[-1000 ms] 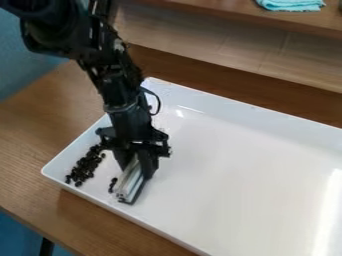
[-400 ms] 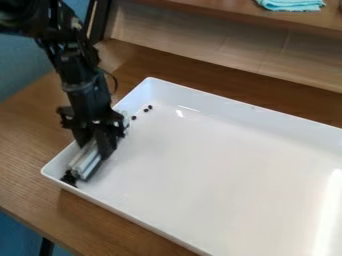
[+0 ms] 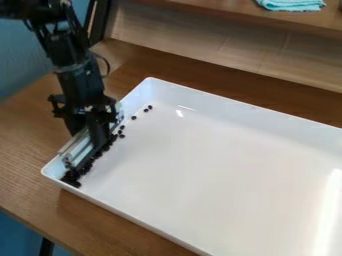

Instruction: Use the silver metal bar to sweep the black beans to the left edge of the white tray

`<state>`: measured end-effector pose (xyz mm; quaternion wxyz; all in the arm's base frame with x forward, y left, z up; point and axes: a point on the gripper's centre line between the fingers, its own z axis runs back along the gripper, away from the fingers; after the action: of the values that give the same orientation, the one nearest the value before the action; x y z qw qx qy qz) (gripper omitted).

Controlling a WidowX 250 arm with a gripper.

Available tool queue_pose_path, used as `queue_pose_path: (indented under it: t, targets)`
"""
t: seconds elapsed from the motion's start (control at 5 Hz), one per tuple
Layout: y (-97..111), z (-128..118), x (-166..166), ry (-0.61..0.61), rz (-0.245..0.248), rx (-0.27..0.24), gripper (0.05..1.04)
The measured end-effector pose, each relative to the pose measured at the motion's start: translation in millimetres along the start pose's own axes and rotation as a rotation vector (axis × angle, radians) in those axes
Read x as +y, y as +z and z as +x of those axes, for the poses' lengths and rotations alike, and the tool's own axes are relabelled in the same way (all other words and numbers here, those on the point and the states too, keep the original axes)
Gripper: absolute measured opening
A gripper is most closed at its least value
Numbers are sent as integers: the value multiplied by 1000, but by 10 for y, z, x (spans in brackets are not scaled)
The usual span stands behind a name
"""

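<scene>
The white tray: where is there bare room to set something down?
The tray is bare to the right of the black beads, between its front and back walls. It is crowded along the left wall: the gripper holds a pale bar there, with beads beside it, thickest in the near corner, a few strays towards the back.

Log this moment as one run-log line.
gripper: holding pale bar | place: left side of white tray | black pieces: strung along bar, bunched at near-left corner | strays: toward far-left corner
</scene>
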<state>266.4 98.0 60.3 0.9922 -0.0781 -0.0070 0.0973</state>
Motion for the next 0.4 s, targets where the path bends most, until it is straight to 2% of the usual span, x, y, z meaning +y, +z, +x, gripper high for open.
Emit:
queue_pose_path:
  t: [0.2,0.4]
  targets:
    - [91,56,-291,9,-43,36,394]
    - [220,113,-635,2,-40,20,394]
